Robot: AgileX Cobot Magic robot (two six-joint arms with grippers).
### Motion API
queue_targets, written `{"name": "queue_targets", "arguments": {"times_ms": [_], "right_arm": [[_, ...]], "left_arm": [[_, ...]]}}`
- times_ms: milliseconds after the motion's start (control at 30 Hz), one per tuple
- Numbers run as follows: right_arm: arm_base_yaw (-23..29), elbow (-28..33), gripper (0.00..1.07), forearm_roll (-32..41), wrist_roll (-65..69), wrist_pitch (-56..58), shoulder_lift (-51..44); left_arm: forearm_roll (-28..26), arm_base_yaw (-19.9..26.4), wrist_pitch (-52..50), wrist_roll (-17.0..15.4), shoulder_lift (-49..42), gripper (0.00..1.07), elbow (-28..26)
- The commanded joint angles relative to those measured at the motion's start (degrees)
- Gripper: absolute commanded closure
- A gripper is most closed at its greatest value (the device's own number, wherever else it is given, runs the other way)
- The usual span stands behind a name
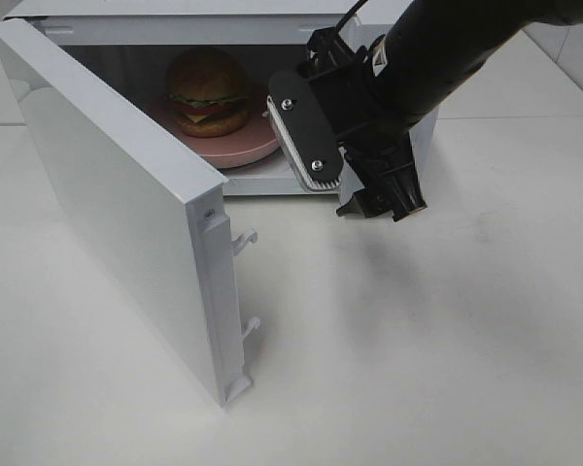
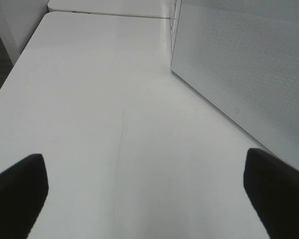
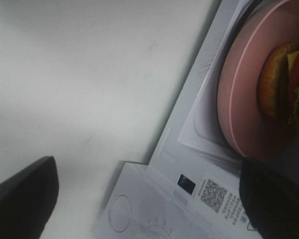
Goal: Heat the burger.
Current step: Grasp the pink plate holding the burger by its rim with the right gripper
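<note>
1. Exterior high view: the burger (image 1: 209,92) sits on a pink plate (image 1: 235,153) inside the microwave (image 1: 223,29). The door (image 1: 107,184) is swung wide open.
2. The right fingers (image 3: 25,194) are spread wide with nothing between them. They hang just outside the opening, on its right, above the table (image 1: 418,340).
3. The left fingers (image 2: 17,194) are also spread and empty, low over the table. They are beside a white dotted panel that is probably the door's outer face.
4. Judged from this, the loading is done, and closing the door and starting the heat remain.
5. Risk: the right arm is near the opening. If the door swings before the arm clears, the door or its latch hooks (image 1: 245,238) could strike it.
6. Risk: the plate's front rim lies close to the front edge of the microwave floor. If it overhangs, the closing door may knock it and tip the tall burger.
7. Risk: a sideways push on the door could slide the whole microwave across the smooth table instead of closing it.
8. Risk: a weak push may leave the hooks unlatched, and then heating would not start.
</note>
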Motion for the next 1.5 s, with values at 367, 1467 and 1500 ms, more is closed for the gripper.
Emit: {"name": "queue_targets", "arguments": {"times_ms": [367,1467,1500], "right_arm": [[2.7,-6.4,0.17,-0.5,0.5,-3.5,6.9],[3.7,-25.3,0.23,-0.3,6.3,-5.9,26.4],[3.7,-26.3,0.23,-0.3,6.9,-5.9,27.3]], "left_arm": [[-0.5,0.2,-0.7,-0.1,-0.9,0.05,0.1],[-0.5,0.2,-0.7,-0.1,-0.9,0.05,0.1],[-0.5,0.2,-0.7,-0.1,-0.9,0.05,0.1]]}}
